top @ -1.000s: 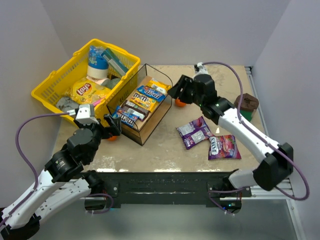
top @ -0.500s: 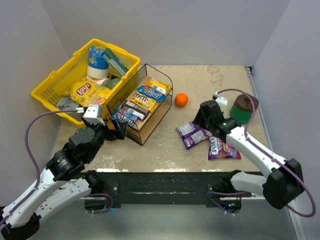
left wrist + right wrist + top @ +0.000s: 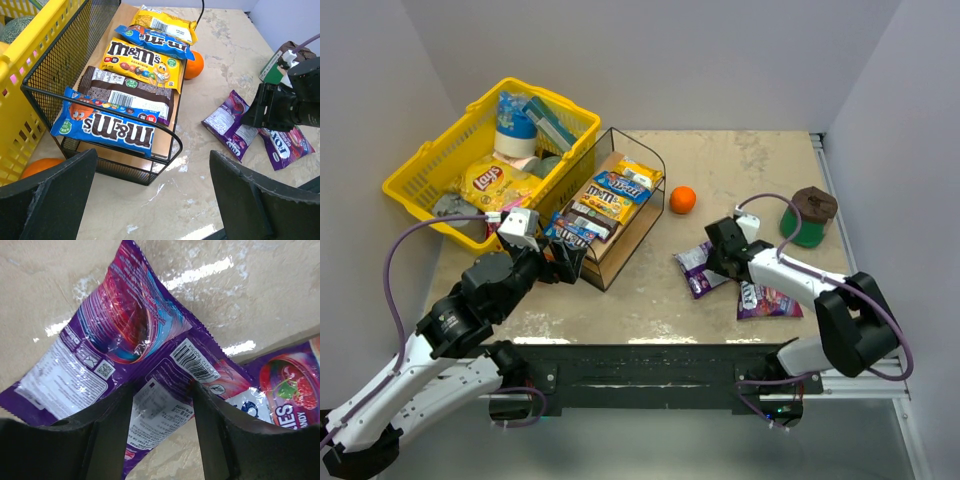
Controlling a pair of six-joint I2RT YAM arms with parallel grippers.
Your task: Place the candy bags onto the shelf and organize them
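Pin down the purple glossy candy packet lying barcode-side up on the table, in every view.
Top external: the purple glossy candy packet lies just right of centre.
Left wrist: it sits at middle right.
Right wrist: it fills the middle of the frame.
Shared landmark: the pink-and-purple Fox's candy packet lies right beside it in all three views.

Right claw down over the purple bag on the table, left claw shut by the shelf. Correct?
Not quite: the left claw is open, fingers wide apart, as the left wrist view shows. It is by the shelf, and the right claw is over the purple bag on the table.
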